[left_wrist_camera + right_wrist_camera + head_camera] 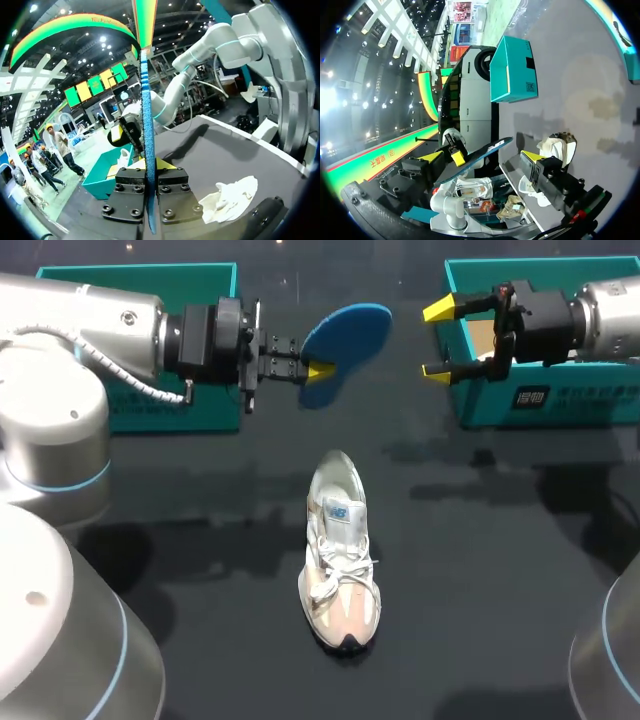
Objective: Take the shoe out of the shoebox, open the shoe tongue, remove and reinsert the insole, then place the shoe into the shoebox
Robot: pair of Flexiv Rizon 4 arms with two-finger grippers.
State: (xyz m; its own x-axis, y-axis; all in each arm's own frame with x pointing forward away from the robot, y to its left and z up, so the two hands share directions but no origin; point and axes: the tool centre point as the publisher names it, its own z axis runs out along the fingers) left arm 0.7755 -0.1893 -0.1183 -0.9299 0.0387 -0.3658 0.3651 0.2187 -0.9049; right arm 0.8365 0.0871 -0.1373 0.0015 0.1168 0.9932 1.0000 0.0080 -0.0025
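A blue insole (347, 333) hangs in the air over the table's far middle, and my left gripper (320, 371) is shut on its lower end. In the left wrist view the insole (146, 115) stands edge-on between the fingers of that gripper (150, 169). My right gripper (437, 340) is open to the insole's right, in front of the teal shoebox (545, 405), apart from the insole. In the right wrist view the insole (487, 150) shows ahead of my open right gripper (482, 156). The white and beige shoe (340, 560) lies on the black table, toe toward the near edge.
A second teal box part (180, 408) stands at the far left behind my left arm. The shoe (231, 197) lies off to the side of the left gripper. Black tabletop (500, 570) lies around the shoe.
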